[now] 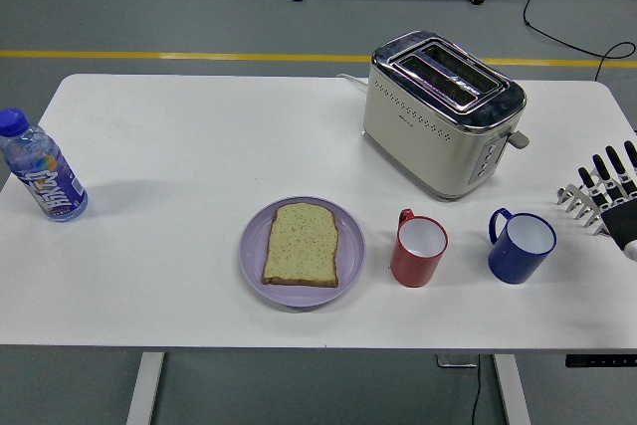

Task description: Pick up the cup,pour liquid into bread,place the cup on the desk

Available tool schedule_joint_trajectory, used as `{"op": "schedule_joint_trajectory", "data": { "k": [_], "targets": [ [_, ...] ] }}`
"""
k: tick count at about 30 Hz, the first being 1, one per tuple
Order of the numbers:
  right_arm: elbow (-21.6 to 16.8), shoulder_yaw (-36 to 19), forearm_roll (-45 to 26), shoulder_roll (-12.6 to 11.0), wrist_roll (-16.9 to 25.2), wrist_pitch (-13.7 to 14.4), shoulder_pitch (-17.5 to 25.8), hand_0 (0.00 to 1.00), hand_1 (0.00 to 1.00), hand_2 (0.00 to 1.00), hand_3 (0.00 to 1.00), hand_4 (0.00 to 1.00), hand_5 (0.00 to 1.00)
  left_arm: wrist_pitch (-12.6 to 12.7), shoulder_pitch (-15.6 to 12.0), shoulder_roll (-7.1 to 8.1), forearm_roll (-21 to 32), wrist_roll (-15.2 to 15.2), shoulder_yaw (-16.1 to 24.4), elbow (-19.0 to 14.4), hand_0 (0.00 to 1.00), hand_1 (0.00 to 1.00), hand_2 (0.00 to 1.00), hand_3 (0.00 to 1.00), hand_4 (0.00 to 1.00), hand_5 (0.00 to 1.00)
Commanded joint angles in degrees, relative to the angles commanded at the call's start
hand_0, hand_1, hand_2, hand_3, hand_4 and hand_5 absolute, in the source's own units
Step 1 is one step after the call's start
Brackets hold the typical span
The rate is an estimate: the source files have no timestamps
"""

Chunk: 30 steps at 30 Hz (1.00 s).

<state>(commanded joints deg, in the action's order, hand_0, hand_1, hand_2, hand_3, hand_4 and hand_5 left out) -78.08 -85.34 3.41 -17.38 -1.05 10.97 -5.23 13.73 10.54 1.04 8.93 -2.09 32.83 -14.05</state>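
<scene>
On the white tabletop (199,146) a toaster (443,111) is set at the back, and a slice of bread (302,243) is laid on a purple plate (251,256). A red cup (418,250) and a blue cup (521,245) are stood right of the plate, while the right robot hand (615,191) is held at the right edge, fingers spread, holding nothing.

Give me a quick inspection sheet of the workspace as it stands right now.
Surface: white table, dry, no spills seen.
Job's things: red cup and blue cup, both upright, handles pointing up-left; bread slice flat on a purple plate left of the red cup.
Clutter: toaster behind the cups, slots empty; water bottle at the left edge; metal toast rack at the right edge.
Hands: right hand at the right edge, over the rack, fingers spread, holding nothing; left hand not in view.
Cables: black cable on the floor beyond the table.
Surroundings: grey floor, yellow line, another table's legs; no person seen.
</scene>
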Motion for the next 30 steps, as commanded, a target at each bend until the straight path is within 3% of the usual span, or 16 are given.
{"op": "schedule_joint_trajectory", "data": {
  "k": [8,9,14,15,24,30],
  "targets": [
    [0.9,-0.1,0.7,0.2,-1.5,-0.5,-0.1,0.726,0.633,0.673,0.681,0.666,0.415,-0.2,0.0,0.07,0.6,0.2,-0.5,0.0,0.690,0.756,0.773,0.611,0.396,0.998],
    [0.9,-0.1,0.6,0.2,-1.9,-0.7,-0.1,0.718,0.619,0.668,0.656,0.629,0.336,-0.2,0.0,0.08,0.7,0.2,-0.6,0.0,0.690,0.756,0.773,0.611,0.396,0.998],
    [0.8,-0.3,-1.1,0.6,-4.2,-1.4,-0.6,0.718,0.619,0.668,0.656,0.629,0.336,-0.2,0.2,0.15,1.2,0.3,-0.9,0.0,0.690,0.756,0.773,0.611,0.396,0.998],
    [0.8,-0.3,-1.3,0.7,-4.5,-1.5,-0.7,0.687,0.580,0.646,0.623,0.608,0.278,-0.2,0.2,0.15,1.2,0.3,-1.0,0.0,0.690,0.756,0.773,0.611,0.396,0.998],
    [1.4,-1.2,0.5,1.0,-7.9,-2.6,-0.9,0.666,0.554,0.618,0.603,0.586,0.232,-0.3,0.3,0.20,1.7,0.4,-1.4,-0.1,0.690,0.756,0.773,0.611,0.396,0.998],
    [1.6,-1.2,2.4,1.5,-9.6,-5.3,-1.3,0.662,0.547,0.604,0.600,0.582,0.196,-0.3,0.3,0.26,2.4,0.6,-1.8,-0.1,0.690,0.756,0.773,0.611,0.396,0.998]
  ]
}}
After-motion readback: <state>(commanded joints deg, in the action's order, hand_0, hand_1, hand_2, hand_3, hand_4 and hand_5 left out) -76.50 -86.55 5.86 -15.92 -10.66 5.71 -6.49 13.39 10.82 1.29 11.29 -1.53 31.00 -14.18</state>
